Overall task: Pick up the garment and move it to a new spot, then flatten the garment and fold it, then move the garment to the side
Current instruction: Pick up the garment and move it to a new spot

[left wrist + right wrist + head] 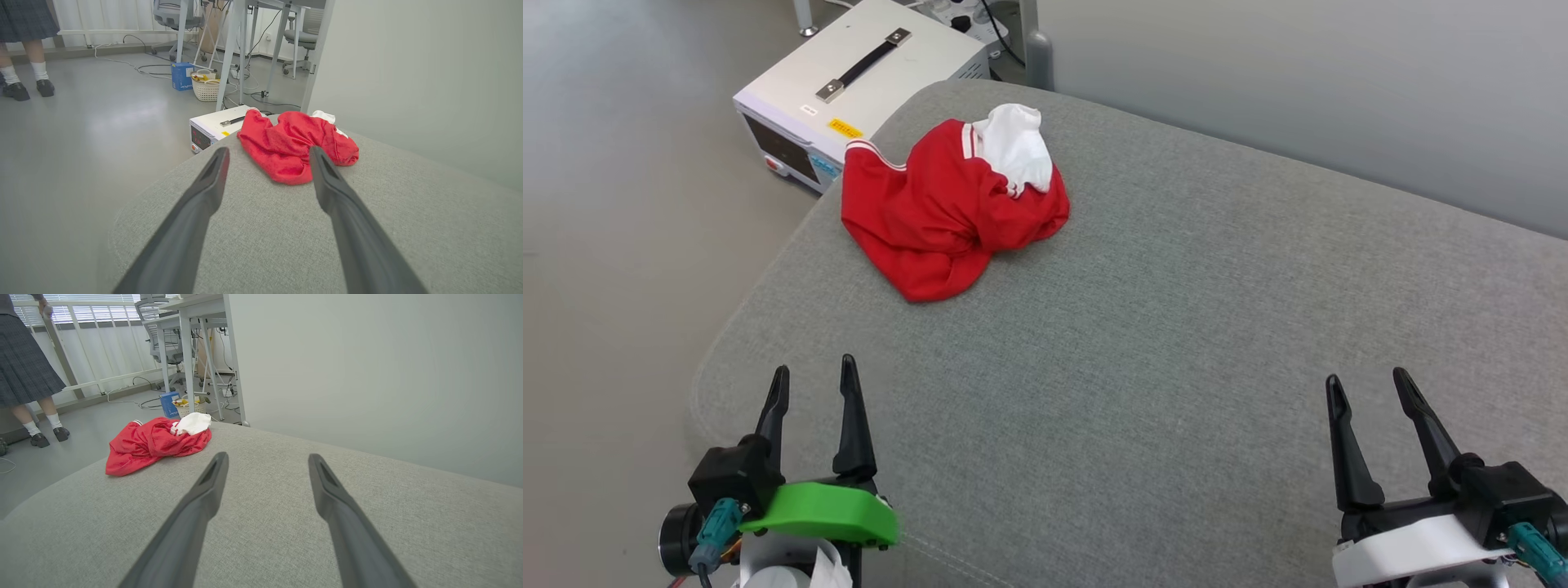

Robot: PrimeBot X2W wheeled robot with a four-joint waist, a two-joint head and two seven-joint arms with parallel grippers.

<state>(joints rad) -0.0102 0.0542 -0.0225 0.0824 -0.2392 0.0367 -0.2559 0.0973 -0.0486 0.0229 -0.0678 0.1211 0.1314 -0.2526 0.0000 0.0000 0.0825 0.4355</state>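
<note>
The garment point(947, 208) lies crumpled in a heap near the far left corner of the grey cushioned surface point(1176, 343), red with a white sleeve bunched on top. It also appears ahead of the fingers in the left wrist view as the garment point(286, 145), and off to the left in the right wrist view as the garment point(155, 443). My left gripper point(814, 377) hovers open near the front left edge, well short of the heap. My right gripper point(1368, 388) stands open at the front right, far from it. Both hold nothing.
A white equipment box point(858, 77) with a black handle sits on the floor just beyond the surface's far left corner. A grey wall point(1298, 73) runs along the far side. A person's legs point(36, 420) stand on the floor at left, near desks, cables and a basket point(205, 87).
</note>
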